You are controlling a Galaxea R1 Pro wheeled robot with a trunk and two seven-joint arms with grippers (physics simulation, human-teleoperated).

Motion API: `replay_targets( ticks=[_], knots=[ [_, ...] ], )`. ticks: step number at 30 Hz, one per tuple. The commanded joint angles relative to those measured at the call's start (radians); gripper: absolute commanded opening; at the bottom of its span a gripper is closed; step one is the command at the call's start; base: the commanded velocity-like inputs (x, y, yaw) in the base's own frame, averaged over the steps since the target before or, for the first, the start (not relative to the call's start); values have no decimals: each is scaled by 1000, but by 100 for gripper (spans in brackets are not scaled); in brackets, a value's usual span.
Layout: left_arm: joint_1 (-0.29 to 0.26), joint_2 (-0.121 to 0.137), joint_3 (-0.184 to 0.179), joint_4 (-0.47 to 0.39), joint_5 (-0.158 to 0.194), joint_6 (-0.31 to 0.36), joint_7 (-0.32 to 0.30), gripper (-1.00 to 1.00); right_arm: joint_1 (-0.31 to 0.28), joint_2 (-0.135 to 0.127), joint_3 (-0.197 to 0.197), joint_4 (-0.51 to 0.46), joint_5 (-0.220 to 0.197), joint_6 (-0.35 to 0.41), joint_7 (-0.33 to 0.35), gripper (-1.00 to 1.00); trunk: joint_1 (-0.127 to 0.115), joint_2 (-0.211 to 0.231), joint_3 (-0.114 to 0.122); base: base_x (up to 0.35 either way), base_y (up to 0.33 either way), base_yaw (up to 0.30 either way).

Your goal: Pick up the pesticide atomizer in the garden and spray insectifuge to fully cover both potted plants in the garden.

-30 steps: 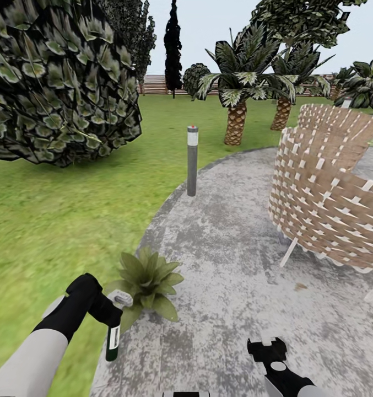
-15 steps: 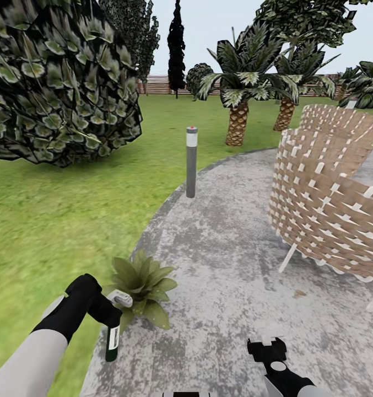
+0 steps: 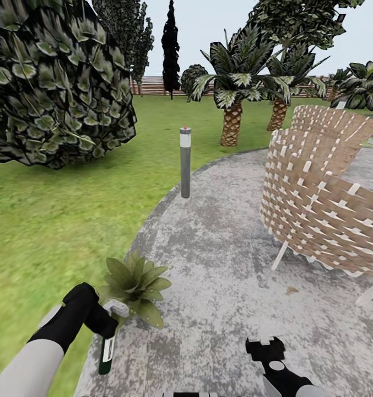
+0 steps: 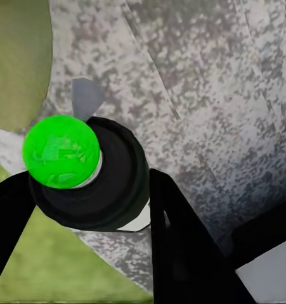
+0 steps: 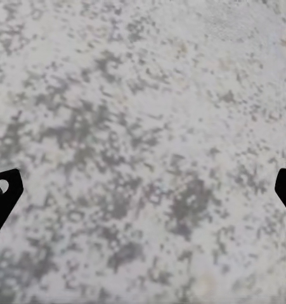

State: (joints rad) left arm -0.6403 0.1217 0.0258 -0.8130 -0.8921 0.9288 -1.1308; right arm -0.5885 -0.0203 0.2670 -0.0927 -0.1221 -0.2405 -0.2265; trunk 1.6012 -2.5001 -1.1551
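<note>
My left gripper (image 3: 108,315) is shut on the pesticide atomizer (image 3: 106,352), a slim white and dark green bottle hanging downward at the patio's edge. In the left wrist view the atomizer (image 4: 92,183) shows end-on with a bright green tip, held between the black fingers (image 4: 181,240). One potted plant (image 3: 134,282), a low rosette of pointed green leaves, sits just beyond and right of the left gripper, where lawn meets paving. My right gripper (image 3: 266,348) is open and hovers low over the grey patio (image 3: 219,259). The right gripper (image 5: 143,193) has nothing between its spread fingertips.
A woven wicker chair (image 3: 318,198) stands on the patio at the right. A grey bollard light (image 3: 185,162) rises at the patio's edge ahead. A big dark bush (image 3: 54,82) fills the upper left over the lawn (image 3: 48,220). Palm trees (image 3: 230,105) and a fence stand far back.
The whole picture has shifted a little to the left, so the camera has moved. My left gripper still holds the atomizer beside the plant and sits slightly lower in the frame.
</note>
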Motion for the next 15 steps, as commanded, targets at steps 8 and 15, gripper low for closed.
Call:
replay_targets(
  ticks=[8, 15],
  knots=[
    [52, 11, 12, -9, -7, 4, 34, -100, 0, 30, 8, 5, -7, -3, -2, 100, 0, 0, -1, -5, 0, 0],
    [53, -18, 6, -12, -1, 2, 101, -100, 2, 11, 8, 65, -6, -8, -5, 100, 0, 0, -1, 0, 0, 0]
  ],
)
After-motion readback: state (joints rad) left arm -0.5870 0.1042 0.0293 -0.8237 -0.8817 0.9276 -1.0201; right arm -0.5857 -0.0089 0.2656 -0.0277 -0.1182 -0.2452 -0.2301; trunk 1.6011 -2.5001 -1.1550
